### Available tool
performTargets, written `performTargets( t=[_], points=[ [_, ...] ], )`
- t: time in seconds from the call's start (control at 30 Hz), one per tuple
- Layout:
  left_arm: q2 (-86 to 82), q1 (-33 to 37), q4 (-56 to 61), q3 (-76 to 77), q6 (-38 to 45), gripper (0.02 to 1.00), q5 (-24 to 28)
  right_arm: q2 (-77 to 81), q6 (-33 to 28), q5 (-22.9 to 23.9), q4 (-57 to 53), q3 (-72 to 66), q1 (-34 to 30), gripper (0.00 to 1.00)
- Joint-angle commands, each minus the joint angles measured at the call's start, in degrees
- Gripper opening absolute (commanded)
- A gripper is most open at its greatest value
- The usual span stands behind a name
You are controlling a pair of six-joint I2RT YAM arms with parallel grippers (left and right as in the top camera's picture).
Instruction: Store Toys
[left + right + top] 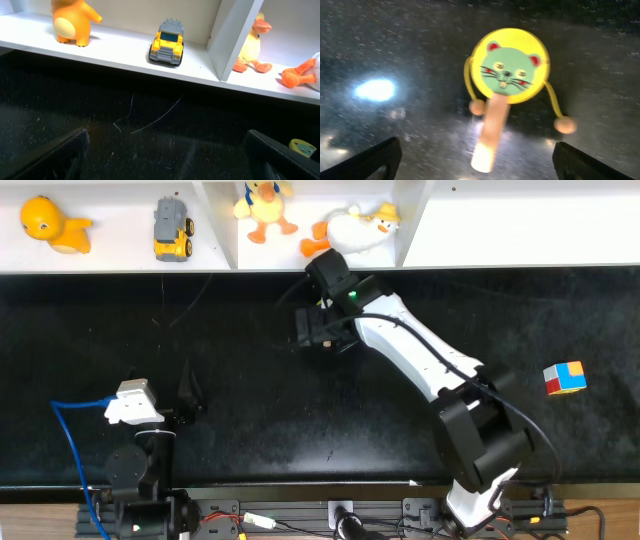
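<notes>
Found a rattle drum point(509, 65) lying flat and face up on the black counter point(250, 420), in the far middle part, just near of the white shelf's point(500, 230) front edge. Noted on it a yellow rim, a green cat face, a pale wooden handle and a bead on a cord at each side, both beads resting on the counter. Seen also from the left wrist view as a yellow-green edge at the right.

Located the right claw point(318, 332) above the rattle drum, opened wide, with one finger well clear of the toy on each side. No contact with the toy.

Located the left claw point(167, 147) over the near left part of the counter, facing the shelf, likewise spread wide and holding nothing.

Recorded on the shelf, left compartment: an orange duck figure point(52, 225) at the far left and a yellow toy truck point(172, 230) just right of it, the two apart. Recorded in the middle compartment: a yellow plush duck point(265, 210) and a white plush duck point(355, 230) with orange feet, lying on its side to the right.

Found a multicoloured cube point(565, 378) alone on the right of the counter, well apart from both claws. Noted a blue cable point(70, 420) beside the left arm's base.
</notes>
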Motion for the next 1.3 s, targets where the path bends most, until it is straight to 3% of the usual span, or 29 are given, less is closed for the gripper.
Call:
performTargets(
  t=[0.03, 0.3, 0.43, 0.8, 1.3],
  points=[
    [-0.7, -0.3, -0.1, -0.3, 0.0, 0.998, -0.3, 2.8, 3.3, -0.3, 0.1, 1.5, 1.8, 0.993],
    [-0.7, -0.3, -0.1, -0.3, 0.0, 0.998, -0.3, 6.4, 4.8, 1.2, 0.1, 1.5, 1.9, 0.921],
    [-0.7, -0.3, -0.1, -0.3, 0.0, 0.998, -0.3, 6.4, 4.8, 3.1, -0.1, 1.5, 1.9, 0.752],
    [-0.7, -0.3, -0.1, -0.3, 0.0, 0.998, -0.3, 6.4, 4.5, 4.3, -0.5, 1.5, 1.5, 0.411],
    [-0.7, -0.3, -0.1, -0.3, 0.0, 0.998, -0.3, 6.4, 3.2, 4.3, -0.4, 1.5, 1.5, 0.143]
  ],
)
